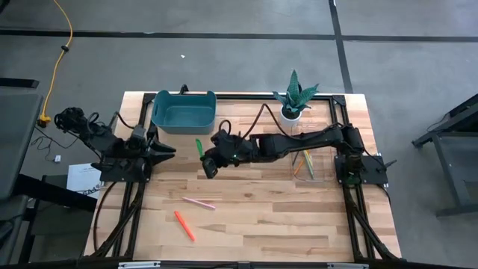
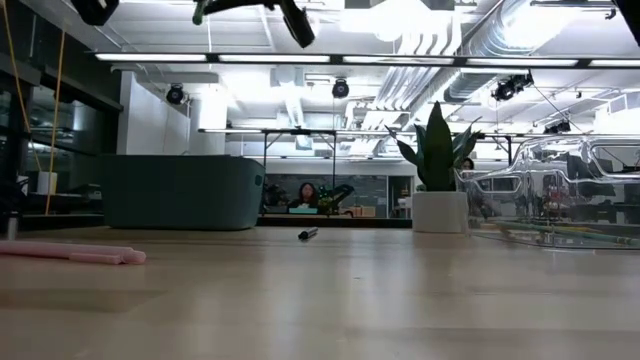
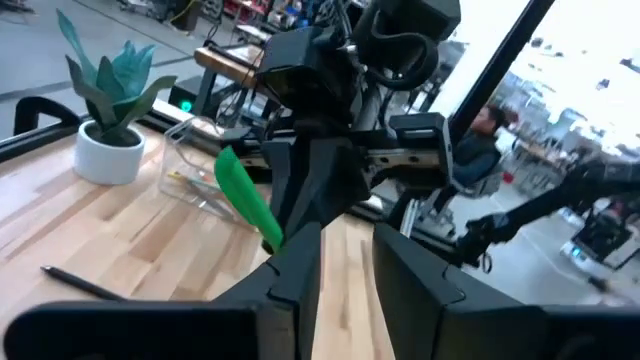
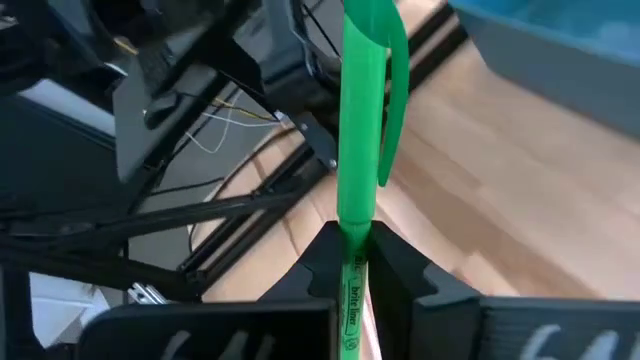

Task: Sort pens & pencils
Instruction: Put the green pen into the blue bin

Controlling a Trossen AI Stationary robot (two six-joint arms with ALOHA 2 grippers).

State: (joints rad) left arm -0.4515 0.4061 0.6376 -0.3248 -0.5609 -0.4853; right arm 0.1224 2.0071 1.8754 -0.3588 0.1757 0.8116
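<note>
While right gripper (image 1: 208, 158) fingers clamp green pen (image 1: 199, 147) in air, mid-tabletop, in front of teal bin (image 1: 184, 110), sorting partly done: pencils (image 1: 305, 164) lie in clear tray (image 1: 312, 175), far right. Pink pen (image 1: 199, 202), red-orange pen (image 1: 184, 225), black pen (image 2: 307, 234) left on tabletop (image 1: 254, 224). Left gripper (image 1: 166, 149) idle at left, fingers part-open, empty.

A bright green pen (image 1: 199, 146) is seen, a pale pink pen (image 1: 199, 202), a red-orange pen (image 1: 184, 226), and a teal bin (image 1: 184, 111).

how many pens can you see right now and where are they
4: the green pen is clamped in the right gripper above mid-table, the pink pen and red-orange pen lie near the front, and the black pen lies farther back.
</note>
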